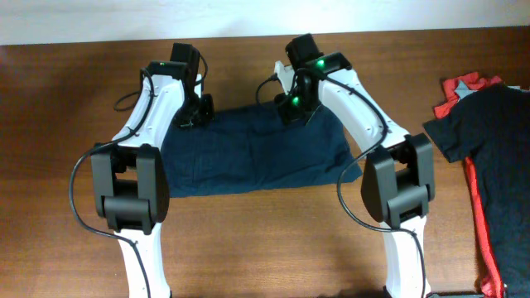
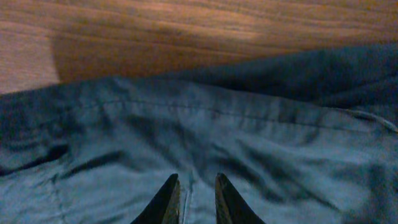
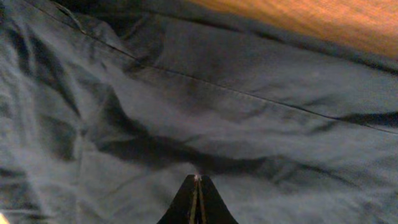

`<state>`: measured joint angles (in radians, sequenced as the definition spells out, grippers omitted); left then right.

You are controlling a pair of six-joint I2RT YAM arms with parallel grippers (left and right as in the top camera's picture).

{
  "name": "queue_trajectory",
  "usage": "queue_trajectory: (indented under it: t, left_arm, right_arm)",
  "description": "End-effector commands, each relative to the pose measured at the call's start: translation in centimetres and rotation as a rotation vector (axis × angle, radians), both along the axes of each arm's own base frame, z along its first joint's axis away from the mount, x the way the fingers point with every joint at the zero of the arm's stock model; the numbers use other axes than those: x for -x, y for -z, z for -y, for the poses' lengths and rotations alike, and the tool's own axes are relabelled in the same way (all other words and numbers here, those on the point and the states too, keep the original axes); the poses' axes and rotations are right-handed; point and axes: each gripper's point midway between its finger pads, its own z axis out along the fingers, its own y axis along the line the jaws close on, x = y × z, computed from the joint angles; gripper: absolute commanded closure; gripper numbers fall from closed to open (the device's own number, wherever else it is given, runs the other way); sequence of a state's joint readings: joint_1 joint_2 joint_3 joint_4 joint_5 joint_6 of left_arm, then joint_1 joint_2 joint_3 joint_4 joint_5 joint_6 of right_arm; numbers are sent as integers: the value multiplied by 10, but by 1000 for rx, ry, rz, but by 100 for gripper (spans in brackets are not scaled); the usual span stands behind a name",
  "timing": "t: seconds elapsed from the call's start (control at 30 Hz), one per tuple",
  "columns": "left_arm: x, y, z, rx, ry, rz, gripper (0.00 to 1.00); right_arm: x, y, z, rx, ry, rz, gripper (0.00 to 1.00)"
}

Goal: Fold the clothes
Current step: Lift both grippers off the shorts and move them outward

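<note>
The shorts [image 1: 252, 157] lie flat on the table [image 1: 265, 248]. At their far edge: left gripper [image 2: 196, 182] over the cloth, holding nothing, jaws nearly closed; right gripper [image 3: 197, 182], jaws fully together (hold unclear). Well to their right, a black shirt [image 1: 490, 124] overlaps a red garment [image 1: 482, 211].

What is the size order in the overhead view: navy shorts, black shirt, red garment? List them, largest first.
1. navy shorts and black shirt: alike in visible area, and the shirt runs off the frame, so unranked.
2. red garment: smallest showing, mostly under the shirt.
</note>
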<state>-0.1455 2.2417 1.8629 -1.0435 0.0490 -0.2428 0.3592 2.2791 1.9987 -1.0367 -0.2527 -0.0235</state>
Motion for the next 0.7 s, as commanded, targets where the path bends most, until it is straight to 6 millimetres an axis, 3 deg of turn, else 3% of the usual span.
queue_trajectory:
  t: [0.0,0.17,0.3,0.57,0.67]
  left_arm:
    - [7,8,2,5,18,-5,80]
    - [9,16,-3,-25,14,-8,80]
    - [9,17,-8,-55,9,-7,81]
    - [8,17,-9,-59,9,-2,81]
    - [7,17,-9,-58,9,2,81]
  right_arm:
    - [3,32,-2,23,-4,-48,96]
    - [-16,52,-5,23,4,2,96]
    - [-48,43,-11,1,18,140,84]
    - [-72,40,5,99,68,248,84]
    - [-87,14,5,79,84,319,77]
